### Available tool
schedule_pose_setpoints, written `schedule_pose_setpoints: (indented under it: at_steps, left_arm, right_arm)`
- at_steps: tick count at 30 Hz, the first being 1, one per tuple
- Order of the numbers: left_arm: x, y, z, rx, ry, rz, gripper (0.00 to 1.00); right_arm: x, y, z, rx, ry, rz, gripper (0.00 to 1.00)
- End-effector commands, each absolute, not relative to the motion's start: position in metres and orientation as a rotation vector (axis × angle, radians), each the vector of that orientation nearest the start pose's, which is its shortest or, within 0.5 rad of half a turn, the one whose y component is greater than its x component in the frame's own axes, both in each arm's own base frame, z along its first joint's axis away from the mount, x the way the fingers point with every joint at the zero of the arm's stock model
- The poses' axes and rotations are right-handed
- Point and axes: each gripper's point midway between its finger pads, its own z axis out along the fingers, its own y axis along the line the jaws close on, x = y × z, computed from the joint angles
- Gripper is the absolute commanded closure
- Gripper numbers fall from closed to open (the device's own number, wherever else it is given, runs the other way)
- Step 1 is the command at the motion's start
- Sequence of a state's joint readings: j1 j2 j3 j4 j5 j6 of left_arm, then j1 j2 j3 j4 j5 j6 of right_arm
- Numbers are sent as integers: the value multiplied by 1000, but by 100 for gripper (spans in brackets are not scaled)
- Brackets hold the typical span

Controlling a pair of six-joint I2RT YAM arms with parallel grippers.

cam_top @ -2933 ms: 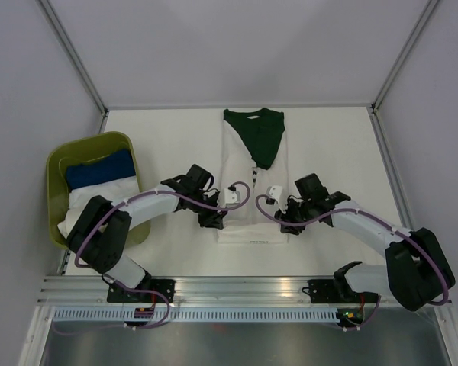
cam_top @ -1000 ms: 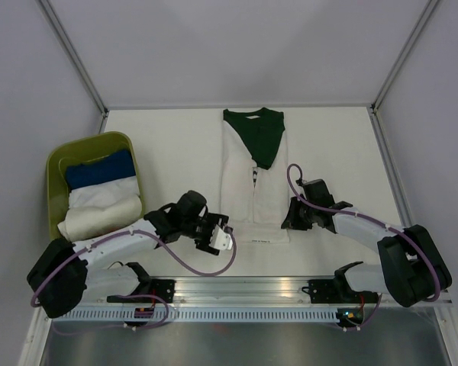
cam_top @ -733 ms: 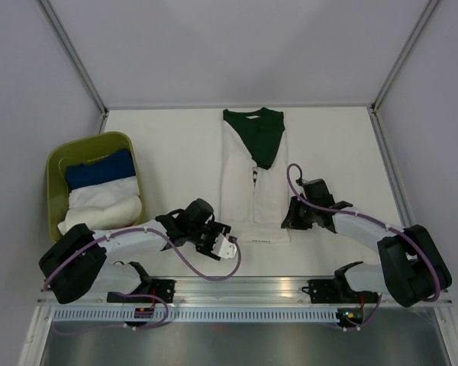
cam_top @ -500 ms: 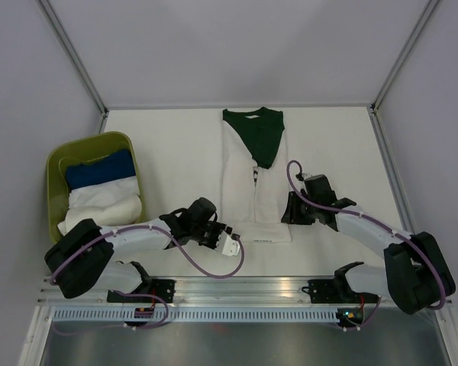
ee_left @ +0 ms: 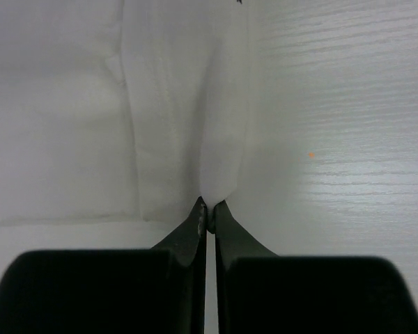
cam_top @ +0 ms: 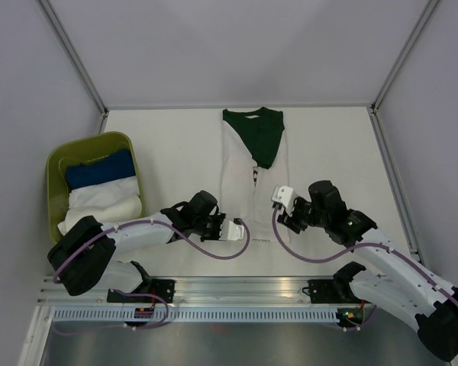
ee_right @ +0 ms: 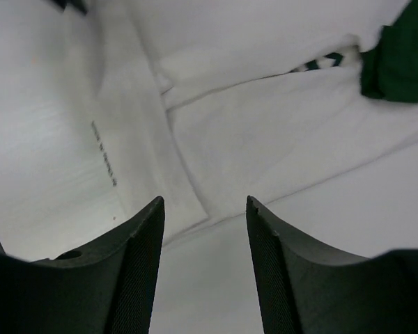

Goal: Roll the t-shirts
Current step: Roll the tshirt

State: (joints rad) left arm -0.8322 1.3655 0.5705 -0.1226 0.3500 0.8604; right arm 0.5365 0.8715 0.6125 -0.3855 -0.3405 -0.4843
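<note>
The white t-shirt (cam_top: pixel 248 194) lies folded in a long strip at mid-table, with its dark green neck part (cam_top: pixel 257 137) at its far end. My left gripper (cam_top: pixel 226 228) is at the strip's near left corner. In the left wrist view it (ee_left: pixel 207 206) is shut on a fold of the white cloth (ee_left: pixel 174 104). My right gripper (cam_top: pixel 291 219) is open over the strip's near right corner. In the right wrist view it (ee_right: pixel 205 203) is empty above the white cloth (ee_right: pixel 265 132), with black lettering (ee_right: pixel 103 158) and green cloth (ee_right: pixel 398 62) in sight.
A yellow-green tub (cam_top: pixel 55 164) stands at the left, holding a blue bundle (cam_top: pixel 99 169) and white bundles (cam_top: pixel 103 204). The metal rail (cam_top: pixel 237 293) runs along the near edge. Grey walls close in the back and both sides.
My left gripper has shut on the shirt's near left corner. My right arm has risen over the shirt's right edge.
</note>
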Motion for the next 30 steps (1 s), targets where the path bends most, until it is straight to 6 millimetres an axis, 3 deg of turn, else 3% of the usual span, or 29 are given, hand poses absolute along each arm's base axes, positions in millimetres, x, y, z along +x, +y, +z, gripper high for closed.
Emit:
schedule_pose_setpoints:
  at_steps: [1,3,8,9,16,19,20,22,23,24,25,26,29,30]
  left_arm:
    - [190,-258,37,1834,1609,-504,98]
    - [190,-258,38,1824,1619,-508,98]
    - [190,-259,40,1820,1623,-519,98]
    - [190,-259,40,1819,1627,-519,98]
    - [185,-259,42,1818,1650,-565,98]
    - [179,-259,47,1813,1673,-634,98]
    - [178,-258,49,1811,1683,-661,98]
    - [176,-258,61,1785,1698,-758,98]
    - [167,-249,59,1794,1759,-811,98]
    - [162,-244,62,1794,1791,-861,98]
    - [163,-245,75,1772,1772,-940,98]
    - [149,-235,75,1783,1837,-1010,98]
    - [141,-230,85,1771,1866,-1160,98]
    - [147,-231,89,1746,1882,-1170,98]
  right_arm:
    - [168,160,71,-1754,1713,350,44]
    - [158,159,53,-1819,1690,320,44]
    - [165,174,41,-1806,1627,300,44]
    - [162,173,32,-1823,1656,306,44]
    - [184,170,16,-1705,1782,203,49]
    - [187,169,16,-1648,1838,198,72]
    - [185,175,20,-1658,1832,236,89]
    - [170,174,22,-1719,1860,306,100]
    - [170,181,37,-1737,1825,343,100]
    - [145,179,36,-1844,1821,455,99]
    - [139,179,42,-1867,1814,488,100]
    - [139,183,52,-1861,1807,513,99]
    - [106,173,53,-1999,1822,723,99]
    - [106,173,48,-2007,1863,739,99]
